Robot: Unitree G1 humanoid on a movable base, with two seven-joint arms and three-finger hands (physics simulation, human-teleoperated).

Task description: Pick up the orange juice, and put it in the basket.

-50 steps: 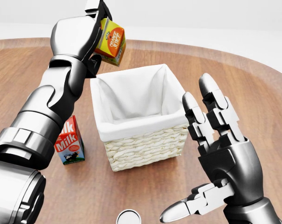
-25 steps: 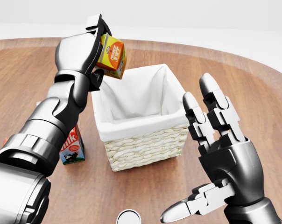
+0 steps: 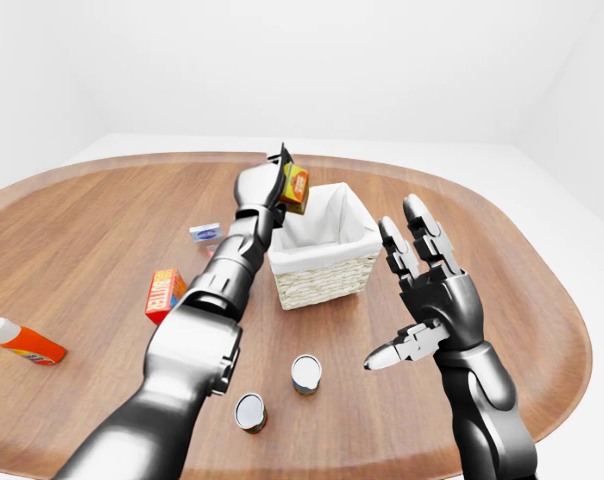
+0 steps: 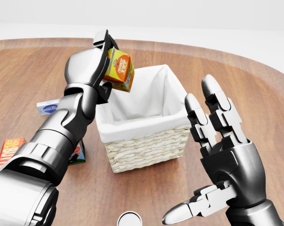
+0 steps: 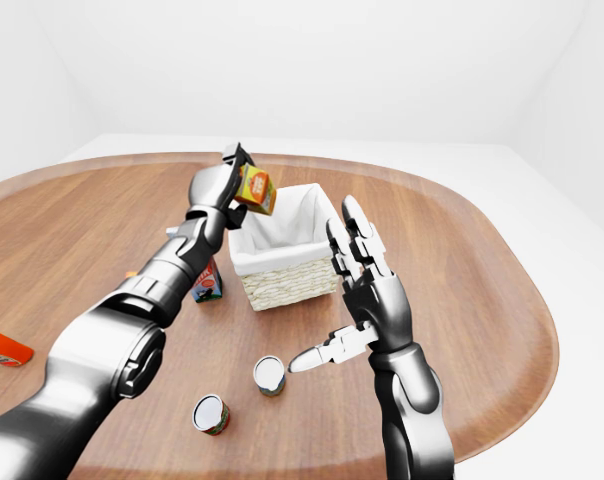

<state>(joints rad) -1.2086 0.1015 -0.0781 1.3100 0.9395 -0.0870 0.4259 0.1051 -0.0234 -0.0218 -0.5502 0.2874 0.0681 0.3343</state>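
Note:
The orange juice [image 4: 120, 70], a small orange and yellow carton, hangs tilted in the air with my left hand [image 4: 104, 70] shut on it. In the head view it sits just above the top-left corner of the basket [image 4: 146, 148], a square wicker basket with a white cloth liner and nothing showing inside. My right hand [image 4: 198, 155] stands open to the right of the basket, fingers spread upward and thumb pointing left, holding nothing.
A milk carton [image 4: 77, 153] stands left of the basket, mostly hidden behind my left forearm. Further left lie a small white-and-blue box [image 4: 48, 107] and an orange box [image 4: 5, 153]. Two cans [image 3: 306, 372] [image 3: 250, 411] stand below the basket, and an orange bottle [image 3: 22, 341] lies far left.
My left hand has carried the juice to the right and slightly down, closer over the basket's corner. The forearm now covers more of the milk carton. The right hand has not moved.

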